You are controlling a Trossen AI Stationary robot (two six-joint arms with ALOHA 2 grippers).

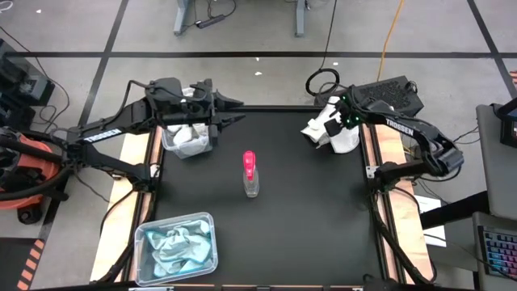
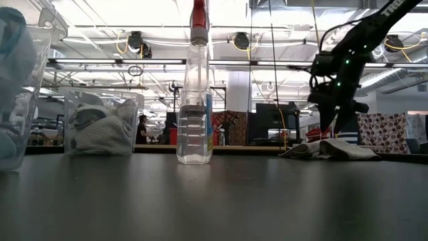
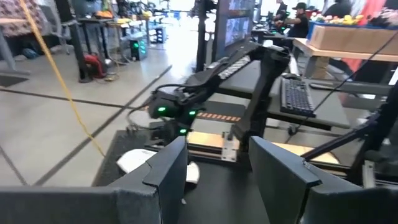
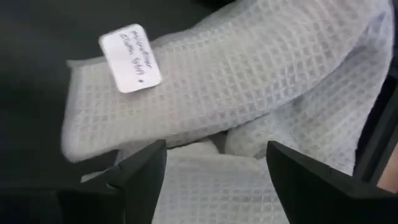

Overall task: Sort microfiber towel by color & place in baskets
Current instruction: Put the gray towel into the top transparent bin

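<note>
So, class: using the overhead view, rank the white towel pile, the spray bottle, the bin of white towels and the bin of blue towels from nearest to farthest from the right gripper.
1. White towel pile, far right corner, right under the right gripper.
2. Spray bottle, table centre.
3. Bin of white towels, far left, beneath the left gripper.
4. Bin of blue towels, near left corner.

Black table top (image 1: 291, 234) seen from above, with four items resting on it — a clear bin (image 1: 187, 139) of white towels at ten o'clock, a clear bin (image 1: 176, 248) of light blue towels at seven o'clock, a spray bottle (image 1: 251, 176) upright at centre, and white towels (image 1: 333, 131) at two o'clock.
</note>
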